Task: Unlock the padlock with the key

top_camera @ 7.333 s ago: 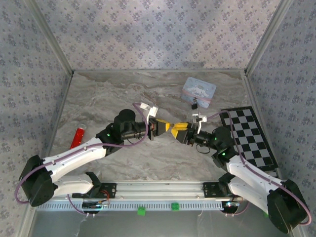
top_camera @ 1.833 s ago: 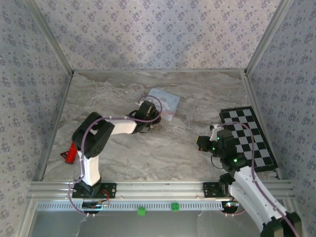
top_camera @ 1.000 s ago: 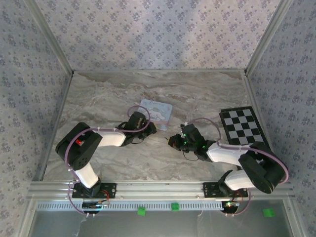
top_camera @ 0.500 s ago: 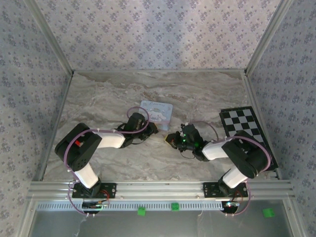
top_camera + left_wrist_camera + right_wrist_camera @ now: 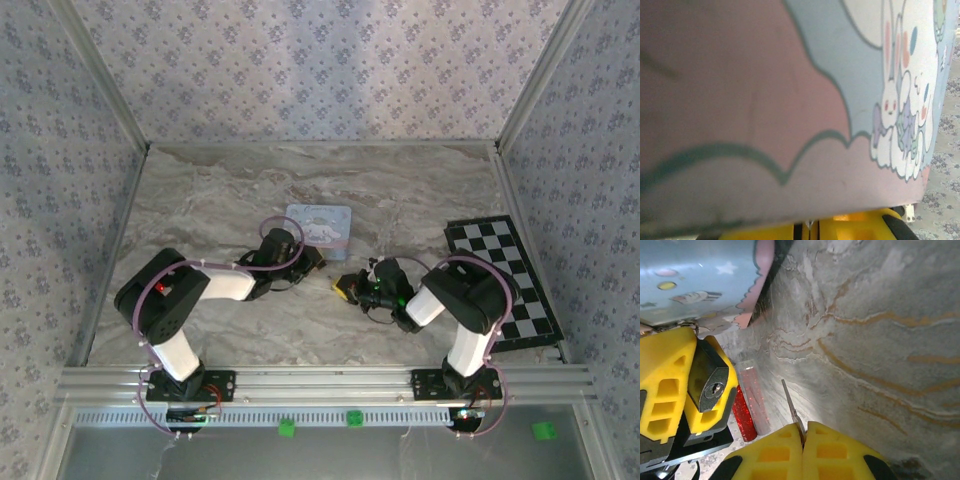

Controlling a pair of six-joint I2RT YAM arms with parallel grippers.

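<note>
Right gripper (image 5: pixel 804 432) is clamped on the key (image 5: pixel 790 405). Its yellow fingers are pressed together, and the thin metal blade sticks out past the tips, pointing up and slightly left in the right wrist view.

Left gripper (image 5: pixel 308 262) holds the padlock (image 5: pixel 712 375), a small dark block pinched between its yellow fingers (image 5: pixel 665 385). The keyhole face is turned toward the right wrist camera.

Key tip sits to the right of the padlock with a clear gap, not touching.

Padlock is just under the near edge of the cartoon tin (image 5: pixel 695 270) (pale blue, pink scalloped rim). Can't tell if the shackle is hooked to the tin.

From the top camera:
- Both arms are folded low over the marble table (image 5: pixel 200 200).
- The grippers face each other mid-table, just in front of the tin.
- The left gripper is right beside the tin's near edge.
- The right gripper is near it on the right, fingers pointing left.
- The checkerboard mat (image 5: pixel 505 260) is at the right edge, well apart from all this.

Left wrist view: the tin's printed surface, with a white bunny, is pressed close to the lens. The yellow fingertips (image 5: pixel 855 227) are at the bottom edge with only a thin slit between them.

Red glitter tube (image 5: pixel 747 407) lies on the table behind the padlock, just right of the left gripper's fingers in the right wrist view.
</note>
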